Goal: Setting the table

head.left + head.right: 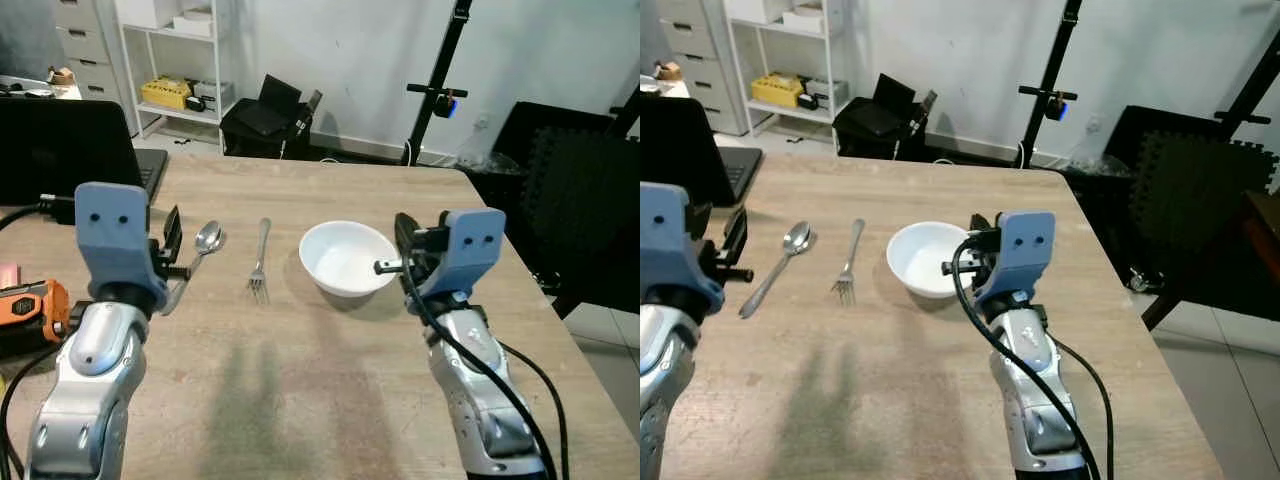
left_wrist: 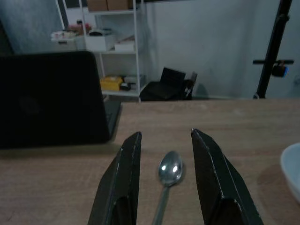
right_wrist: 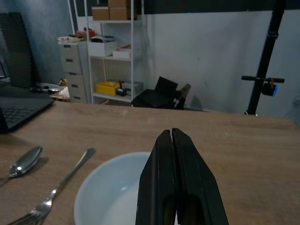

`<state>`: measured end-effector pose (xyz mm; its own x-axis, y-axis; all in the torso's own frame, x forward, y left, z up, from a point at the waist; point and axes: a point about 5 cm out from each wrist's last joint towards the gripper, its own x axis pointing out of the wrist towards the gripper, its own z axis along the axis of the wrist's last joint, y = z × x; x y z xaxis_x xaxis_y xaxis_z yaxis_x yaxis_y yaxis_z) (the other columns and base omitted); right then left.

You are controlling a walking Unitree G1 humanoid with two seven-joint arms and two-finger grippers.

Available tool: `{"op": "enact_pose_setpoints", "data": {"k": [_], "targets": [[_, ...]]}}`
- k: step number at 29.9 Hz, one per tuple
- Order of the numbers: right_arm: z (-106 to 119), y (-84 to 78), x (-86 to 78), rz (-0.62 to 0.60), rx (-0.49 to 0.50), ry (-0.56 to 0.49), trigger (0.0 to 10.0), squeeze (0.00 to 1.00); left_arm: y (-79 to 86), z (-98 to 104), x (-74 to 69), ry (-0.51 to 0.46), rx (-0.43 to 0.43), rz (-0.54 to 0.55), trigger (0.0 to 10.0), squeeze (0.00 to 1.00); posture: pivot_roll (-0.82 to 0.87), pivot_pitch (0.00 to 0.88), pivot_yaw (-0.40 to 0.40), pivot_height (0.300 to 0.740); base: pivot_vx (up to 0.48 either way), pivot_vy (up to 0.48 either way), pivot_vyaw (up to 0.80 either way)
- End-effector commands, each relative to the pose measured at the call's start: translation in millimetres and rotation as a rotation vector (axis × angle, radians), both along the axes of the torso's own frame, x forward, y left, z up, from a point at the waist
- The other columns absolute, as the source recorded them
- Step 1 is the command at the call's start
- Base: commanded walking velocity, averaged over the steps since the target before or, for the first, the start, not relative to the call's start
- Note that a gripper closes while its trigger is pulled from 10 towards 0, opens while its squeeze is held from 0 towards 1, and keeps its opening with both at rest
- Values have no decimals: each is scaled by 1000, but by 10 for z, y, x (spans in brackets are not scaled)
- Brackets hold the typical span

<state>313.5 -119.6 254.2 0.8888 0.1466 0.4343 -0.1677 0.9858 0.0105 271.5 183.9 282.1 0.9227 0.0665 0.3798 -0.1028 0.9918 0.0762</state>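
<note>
Wooden worktop (image 1: 330, 400) fills the middle and lower frame of the head views, and its far edge is close behind the tableware, so a hard push could send a piece toward it. The laptop (image 1: 60, 150) at the upper left sits near the left arm; a wide swing there could knock it. The white bowl (image 1: 348, 258) rests at centre frame, just left of the right pincer (image 3: 172, 140), whose fingers are pressed together on nothing and hover over the bowl's near rim. A drop from there could tip the bowl. The fork (image 1: 260, 262) lies left of the bowl, apart from both arms. The spoon (image 2: 168, 178), furthest left, lies between the spread, empty fingers of the left pincer (image 2: 164, 154). Closing too high would likely slide off the thin handle and skid it toward the fork.
</note>
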Motion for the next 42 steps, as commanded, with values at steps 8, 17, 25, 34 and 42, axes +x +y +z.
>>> {"op": "enact_pose_setpoints", "data": {"k": [8,17,25,34,42], "targets": [[-113,33,9,-10,-1,35,10000,0,-143,-21,-3,42,80,-84,10000,0,92,161,-11,740,0,0,0],[-215,20,14,-19,-42,90,10000,0,-79,-160,-5,223,98,-194,10000,0,94,160,-14,740,0,0,0],[-209,15,59,-33,-47,103,10000,0,-69,-47,21,187,125,-215,10000,0,95,155,-16,740,0,0,0],[-216,4,53,-36,-45,109,10000,0,-107,-38,59,205,139,-249,10000,0,84,147,-9,740,0,0,0],[-216,-10,56,-41,-45,107,10000,0,-136,-63,81,214,144,-263,10000,0,83,137,-5,740,0,0,0]]}}
